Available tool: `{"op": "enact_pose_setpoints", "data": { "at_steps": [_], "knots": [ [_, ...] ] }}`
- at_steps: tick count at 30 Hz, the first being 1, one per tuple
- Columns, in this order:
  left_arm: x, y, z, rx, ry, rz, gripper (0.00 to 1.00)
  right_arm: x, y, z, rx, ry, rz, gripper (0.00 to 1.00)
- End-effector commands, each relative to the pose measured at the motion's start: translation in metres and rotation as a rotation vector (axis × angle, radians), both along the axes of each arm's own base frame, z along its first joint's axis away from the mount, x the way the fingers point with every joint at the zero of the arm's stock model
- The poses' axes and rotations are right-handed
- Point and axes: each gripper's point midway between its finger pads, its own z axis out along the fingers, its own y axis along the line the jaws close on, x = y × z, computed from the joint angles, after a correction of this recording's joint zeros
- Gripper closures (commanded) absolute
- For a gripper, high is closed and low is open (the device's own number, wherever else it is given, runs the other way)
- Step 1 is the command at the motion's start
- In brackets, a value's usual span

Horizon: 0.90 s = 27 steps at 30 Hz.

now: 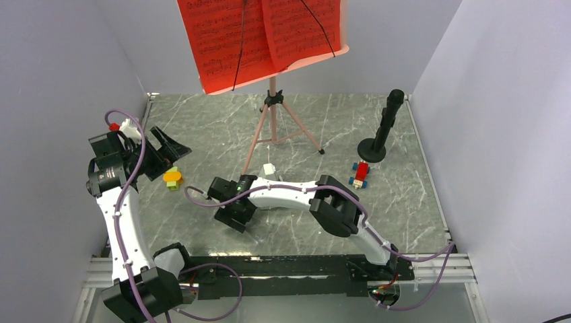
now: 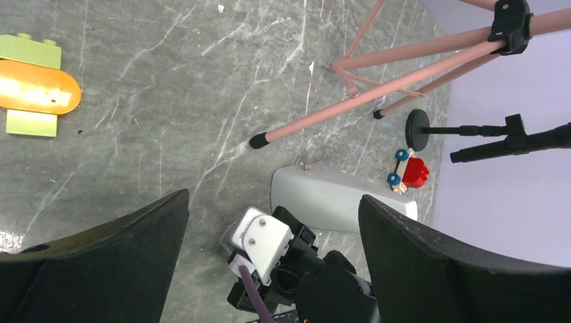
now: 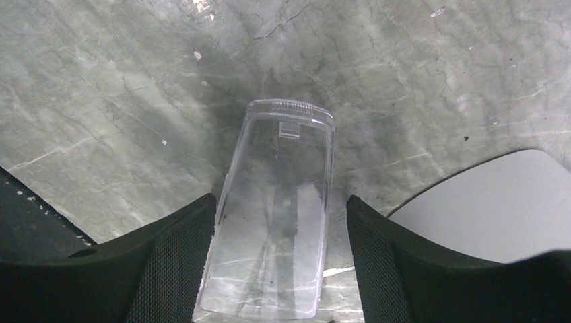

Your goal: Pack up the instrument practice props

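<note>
1. While the right gripper (image 3: 279,199) is hovering low over the marbled grey table (image 1: 404,215), its jaws are standing spread, straddling a clear plastic tapered cover (image 3: 276,222) without clamping it; a sliver of table is showing beside one finger.
2. That cover, probably the metronome's lid, is lying flat between the fingers. Its long axis is running almost along them, with the rounded narrow end pointing away from the wrist.
3. Just beyond the right wrist, on the side away from the arm bases, the small white wedge-shaped metronome (image 1: 269,168) is sitting on the table near the stand's feet.
4. Farther out, the pink metal music stand on tripod legs (image 1: 273,124) is standing upright and unfolded, its long axis vertical. It is carrying the red printed sheet-music pages (image 1: 232,40), which are facing the arms.
5. Well apart from all this, the left gripper (image 2: 274,198) is hanging wide open and grasping nothing, with a yellow-and-green toy block (image 2: 37,94) lying off to one side of it.
6. Judging by this, packing is barely beginning: the pages are waiting to come off, the stand to be folded, the metronome to be closed, and no case is showing.
</note>
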Motion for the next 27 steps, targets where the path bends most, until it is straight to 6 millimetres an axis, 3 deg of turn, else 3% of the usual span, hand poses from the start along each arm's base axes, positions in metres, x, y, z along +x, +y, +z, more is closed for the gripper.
{"op": "enact_pose_setpoints", "data": {
  "at_steps": [1,9,12,17,18,22,27],
  "knots": [
    [0.001,-0.002,0.008,-0.002,-0.044,-0.009,0.01,-0.007,-0.010,-0.008,-0.061,0.026,-0.025,0.29],
    [-0.004,-0.003,0.005,0.004,-0.040,-0.011,0.01,-0.023,-0.004,-0.021,-0.050,0.115,0.035,0.39],
    [-0.004,-0.003,0.005,0.006,-0.042,-0.010,0.01,-0.027,-0.003,-0.024,-0.047,0.141,0.060,0.48],
    [-0.006,-0.003,0.008,0.017,-0.047,-0.005,0.01,-0.027,-0.003,-0.023,-0.041,0.135,0.095,0.94],
    [-0.006,-0.002,0.009,0.020,-0.049,-0.003,0.01,-0.026,-0.003,-0.020,-0.034,0.127,0.105,1.00],
    [-0.005,0.000,0.015,0.032,-0.063,-0.005,0.02,-0.025,0.003,0.005,0.034,0.108,0.167,1.00],
    [0.000,-0.003,0.027,0.047,-0.120,-0.071,0.07,-0.035,0.008,0.068,0.214,0.152,0.294,1.00]
  ]
}}
